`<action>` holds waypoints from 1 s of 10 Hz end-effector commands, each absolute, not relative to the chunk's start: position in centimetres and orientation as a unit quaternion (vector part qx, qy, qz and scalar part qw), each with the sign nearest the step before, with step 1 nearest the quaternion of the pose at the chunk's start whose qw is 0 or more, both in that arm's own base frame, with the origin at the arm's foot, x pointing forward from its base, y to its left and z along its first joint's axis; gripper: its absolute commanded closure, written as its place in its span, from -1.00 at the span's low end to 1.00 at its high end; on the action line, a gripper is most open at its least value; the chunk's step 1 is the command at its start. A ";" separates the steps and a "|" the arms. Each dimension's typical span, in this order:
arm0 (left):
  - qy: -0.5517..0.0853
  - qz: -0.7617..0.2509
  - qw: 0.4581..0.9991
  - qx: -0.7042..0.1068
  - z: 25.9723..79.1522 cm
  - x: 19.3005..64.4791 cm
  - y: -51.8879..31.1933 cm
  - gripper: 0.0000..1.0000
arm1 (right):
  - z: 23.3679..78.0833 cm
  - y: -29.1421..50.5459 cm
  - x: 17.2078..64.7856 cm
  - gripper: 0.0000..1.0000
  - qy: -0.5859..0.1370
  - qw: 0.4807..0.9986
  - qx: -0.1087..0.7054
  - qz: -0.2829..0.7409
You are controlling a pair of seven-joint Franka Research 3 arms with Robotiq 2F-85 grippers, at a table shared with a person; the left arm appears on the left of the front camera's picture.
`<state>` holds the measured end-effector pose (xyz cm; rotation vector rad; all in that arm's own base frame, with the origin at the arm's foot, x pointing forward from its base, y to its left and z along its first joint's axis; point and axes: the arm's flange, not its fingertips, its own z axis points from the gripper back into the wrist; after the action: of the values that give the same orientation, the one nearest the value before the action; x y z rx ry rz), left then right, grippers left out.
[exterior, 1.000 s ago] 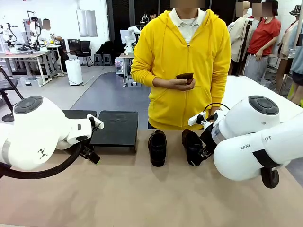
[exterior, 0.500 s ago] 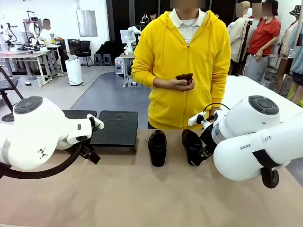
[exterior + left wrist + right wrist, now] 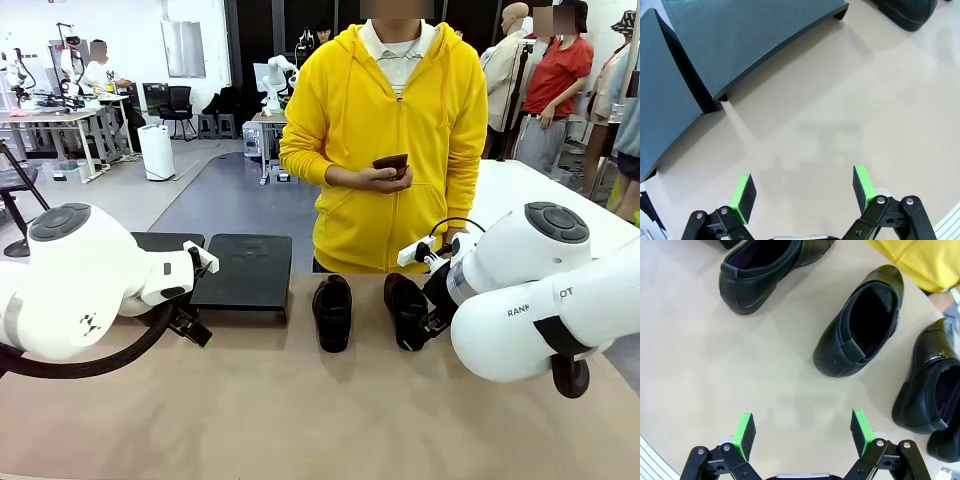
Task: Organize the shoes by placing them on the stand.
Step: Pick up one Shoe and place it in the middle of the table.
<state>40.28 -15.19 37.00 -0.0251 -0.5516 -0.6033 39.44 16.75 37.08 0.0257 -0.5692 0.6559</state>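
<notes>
Two black slip-on shoes [image 3: 332,312] [image 3: 408,310] lie side by side on the tan table near its far edge. The right wrist view has three shoes in a row [image 3: 765,270] [image 3: 862,325] [image 3: 930,385], with part of another [image 3: 945,447] at the right edge. The black stand [image 3: 243,270] sits left of the shoes, both panels bare [image 3: 750,35] [image 3: 665,110]. My left gripper [image 3: 192,325] [image 3: 803,190] hangs open above bare table in front of the stand. My right gripper [image 3: 432,322] [image 3: 803,432] is open just short of the middle shoe's heel, holding nothing.
A person in a yellow hoodie [image 3: 385,130] stands at the far edge behind the shoes, holding a small dark object [image 3: 390,163] in one hand. The near half of the table [image 3: 300,420] is bare tan surface.
</notes>
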 end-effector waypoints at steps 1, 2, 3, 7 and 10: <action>-0.268 -0.293 0.918 -0.012 37.0 40.3 -15.2 -1.00 | 37.1 16.8 39.4 -1.00 -0.276 0.907 0.012 0.318; -0.218 -0.294 0.930 -0.029 38.6 39.8 -15.4 -1.00 | 38.8 15.7 39.2 -1.00 -0.252 0.915 0.039 0.314; -0.163 -0.230 0.958 -0.050 41.2 39.8 -15.5 -1.00 | 41.3 14.8 38.4 -1.00 -0.228 0.926 0.063 0.293; -0.197 -0.260 0.912 -0.248 54.4 33.3 -12.4 -1.00 | 54.1 7.7 31.2 -1.00 -0.201 0.943 0.148 0.222; -0.228 -0.256 0.915 -0.212 59.2 24.6 -7.6 -1.00 | 60.2 -0.4 23.8 -1.00 -0.240 0.942 0.165 0.165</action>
<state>26.65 -9.15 60.38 -0.5048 -0.4569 -0.5665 25.03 2.01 59.53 0.3237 -0.4584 0.3961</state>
